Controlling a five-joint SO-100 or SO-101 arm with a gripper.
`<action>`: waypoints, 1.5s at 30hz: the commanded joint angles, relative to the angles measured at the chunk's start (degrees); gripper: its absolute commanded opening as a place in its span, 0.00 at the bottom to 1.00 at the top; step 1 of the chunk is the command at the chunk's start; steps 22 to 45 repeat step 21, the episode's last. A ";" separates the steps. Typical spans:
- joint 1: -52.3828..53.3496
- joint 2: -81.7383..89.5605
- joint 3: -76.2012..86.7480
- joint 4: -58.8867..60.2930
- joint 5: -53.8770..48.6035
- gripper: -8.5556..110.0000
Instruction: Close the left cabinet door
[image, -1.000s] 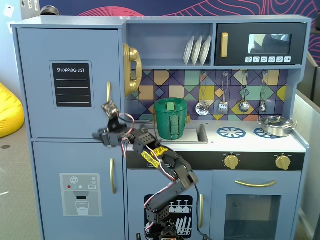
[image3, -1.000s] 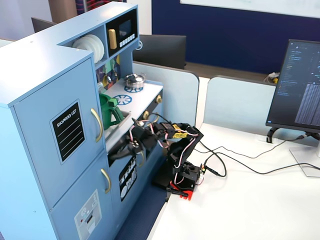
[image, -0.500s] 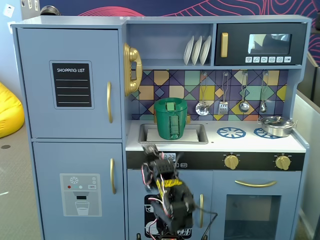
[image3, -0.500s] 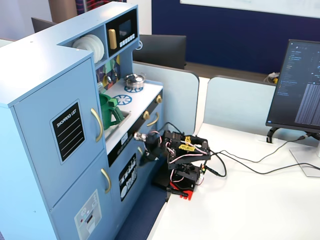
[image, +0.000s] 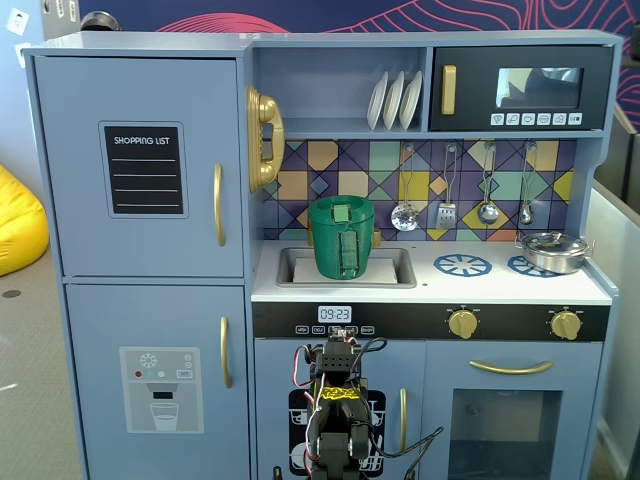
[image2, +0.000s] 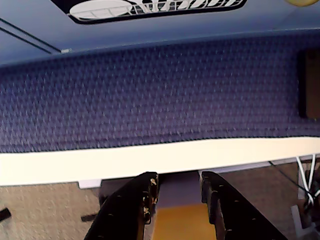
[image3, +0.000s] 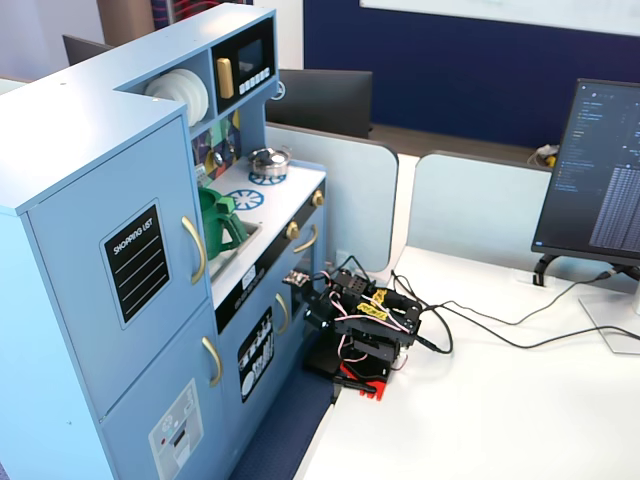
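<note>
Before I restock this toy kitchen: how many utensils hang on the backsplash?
4, in a row under the microwave in a fixed view: a strainer, spatula, ladle and spoon. None looks hidden.

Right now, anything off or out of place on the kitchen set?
Nothing stands out. The left cabinet door sits flush and shut, plates stand in their rack, and the green pitcher is upright in the sink.
</note>
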 joint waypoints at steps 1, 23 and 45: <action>1.14 -0.35 0.18 9.32 5.71 0.07; 0.97 -0.35 0.18 7.82 20.48 0.08; 0.97 -0.35 0.18 7.82 20.48 0.08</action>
